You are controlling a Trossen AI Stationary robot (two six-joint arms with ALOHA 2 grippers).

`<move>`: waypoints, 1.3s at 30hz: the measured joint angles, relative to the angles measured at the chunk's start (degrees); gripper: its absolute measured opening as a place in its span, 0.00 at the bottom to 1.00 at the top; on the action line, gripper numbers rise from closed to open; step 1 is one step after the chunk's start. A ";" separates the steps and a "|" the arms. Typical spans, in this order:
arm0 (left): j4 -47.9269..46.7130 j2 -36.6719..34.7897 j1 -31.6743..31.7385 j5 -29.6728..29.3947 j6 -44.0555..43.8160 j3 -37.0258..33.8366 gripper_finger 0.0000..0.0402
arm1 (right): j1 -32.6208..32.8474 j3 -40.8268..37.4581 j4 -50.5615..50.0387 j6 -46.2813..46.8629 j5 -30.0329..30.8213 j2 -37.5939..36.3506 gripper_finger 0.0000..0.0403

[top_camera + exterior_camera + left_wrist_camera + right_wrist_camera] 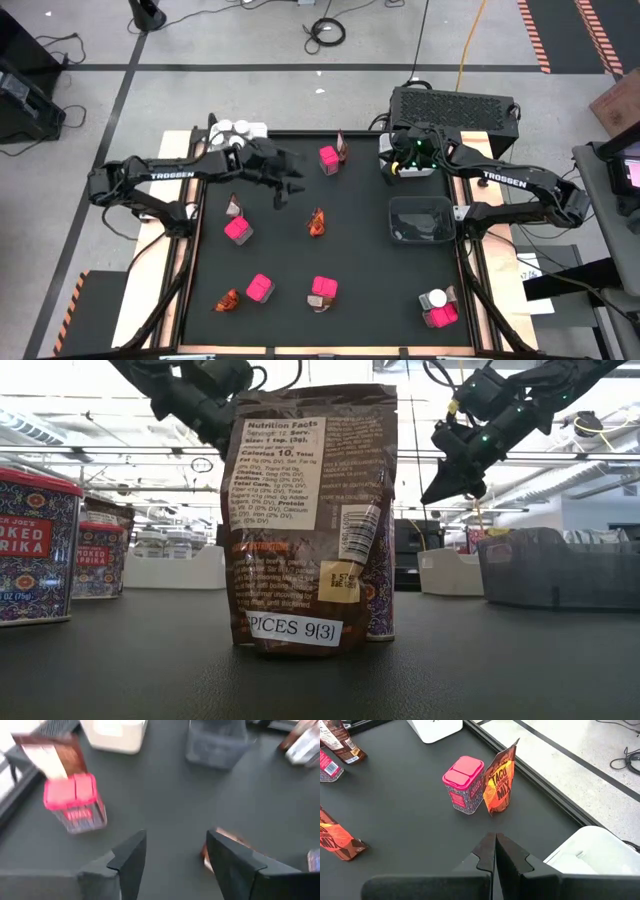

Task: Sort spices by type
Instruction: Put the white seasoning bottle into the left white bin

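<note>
1. The left gripper [288,186] is seen upper centre-left of the high view, above the mat, fingers parted and nothing grasped.
2. The right gripper [392,158] is clenched empty beside a white bin [412,165], upper right.
3. Pink boxes [329,158], sachets [317,222] and a jar [437,299] are scattered over the mat; more jars [232,130] are held in a bin at upper left.

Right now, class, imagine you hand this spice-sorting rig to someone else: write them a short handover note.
Left gripper: open, empty, above the mat's middle, near a sachet.
Right gripper: shut, empty, at the back right, facing a pink box and a taco-mix sachet.
Done: white-capped jars sit in the back-left white bin.
Left: pink boxes, sachets and one jar lie scattered on the mat, unsorted. The dark bin stands at right.
</note>
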 joint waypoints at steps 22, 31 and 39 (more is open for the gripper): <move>12.48 6.00 -2.70 -11.75 4.75 -0.46 0.49 | 4.79 -0.98 1.46 -3.15 0.02 0.00 0.02; 22.64 10.26 -2.46 -4.09 -2.50 -0.51 0.49 | 4.37 -4.03 12.01 -3.68 0.04 0.02 0.02; 23.43 10.25 -5.90 -0.48 -16.13 -0.51 0.49 | 4.39 -4.05 11.56 2.22 0.04 0.02 0.02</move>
